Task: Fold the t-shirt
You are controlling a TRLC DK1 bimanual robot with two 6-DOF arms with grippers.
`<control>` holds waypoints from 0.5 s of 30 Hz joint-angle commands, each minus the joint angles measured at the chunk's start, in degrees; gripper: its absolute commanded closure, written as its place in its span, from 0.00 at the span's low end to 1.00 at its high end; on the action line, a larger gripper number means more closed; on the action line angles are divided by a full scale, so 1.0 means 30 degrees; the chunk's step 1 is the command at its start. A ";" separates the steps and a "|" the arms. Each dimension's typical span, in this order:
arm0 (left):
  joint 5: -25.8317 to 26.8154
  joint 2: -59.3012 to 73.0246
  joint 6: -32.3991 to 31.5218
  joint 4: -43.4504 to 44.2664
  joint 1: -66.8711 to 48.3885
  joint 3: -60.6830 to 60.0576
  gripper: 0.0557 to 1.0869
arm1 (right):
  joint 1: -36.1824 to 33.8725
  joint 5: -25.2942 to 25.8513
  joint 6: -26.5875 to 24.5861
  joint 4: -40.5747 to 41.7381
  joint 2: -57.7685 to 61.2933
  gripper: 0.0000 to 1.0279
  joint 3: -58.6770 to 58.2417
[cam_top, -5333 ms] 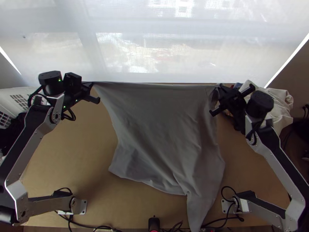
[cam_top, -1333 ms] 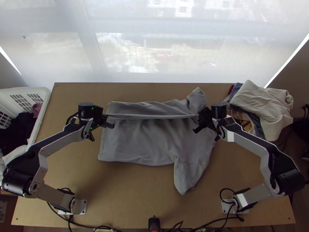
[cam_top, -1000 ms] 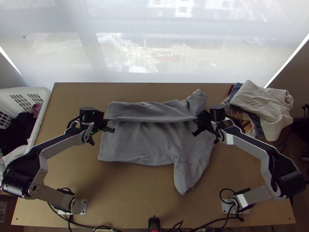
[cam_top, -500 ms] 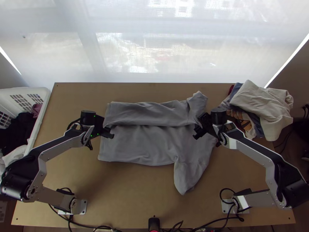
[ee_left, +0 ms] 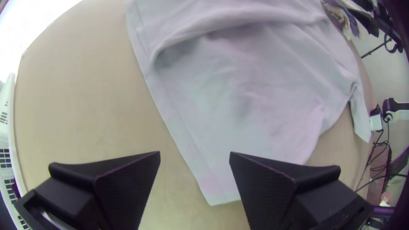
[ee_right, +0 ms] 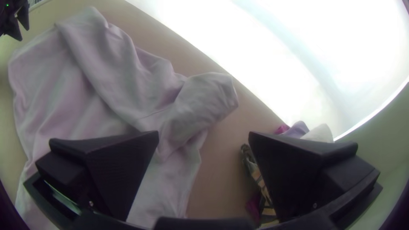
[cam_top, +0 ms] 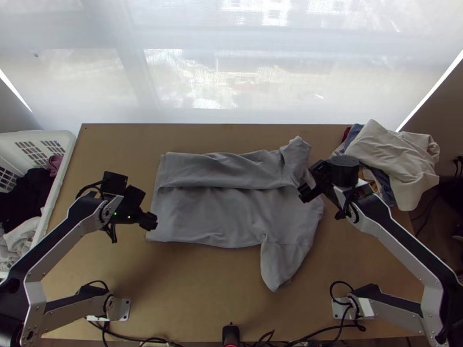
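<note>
The grey t-shirt [cam_top: 208, 214] lies on the table with its far part folded over toward the near side. One sleeve sticks out at the far right, another points to the near edge. My left gripper [cam_top: 151, 221] is over the shirt's left edge by its near left corner; in the left wrist view the left gripper [ee_left: 195, 155] stands open beside the cloth [ee_left: 255, 93]. My right gripper [cam_top: 307, 184] is above the shirt's right end. In the right wrist view the right gripper [ee_right: 203, 134] stands open, nothing between its fingers, with the sleeve [ee_right: 204, 98] beyond.
A white basket [cam_top: 65, 151] with dark and light clothes stands at the table's left edge. A pile of clothes [cam_top: 399, 162] lies at the far right corner. Cables and a small black device [cam_top: 230, 334] are along the near edge.
Both arms carried the shirt's held edge down and toward the near side, laying it over the rest. Both grippers have let go; the left moved nearer and left, the right slightly right.
</note>
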 commanded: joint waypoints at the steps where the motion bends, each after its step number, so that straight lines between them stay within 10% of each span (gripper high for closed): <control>1: 0.0439 -0.0995 0.0285 -0.4084 -0.0341 0.0027 0.22 | 0.0310 0.0576 0.0236 -0.2200 -0.2051 0.05 0.0289; 15: 0.0439 0.0558 -0.0857 -0.2590 -0.0898 -0.0589 0.22 | 0.1160 0.0693 0.0178 -0.5452 -0.4160 0.05 0.0553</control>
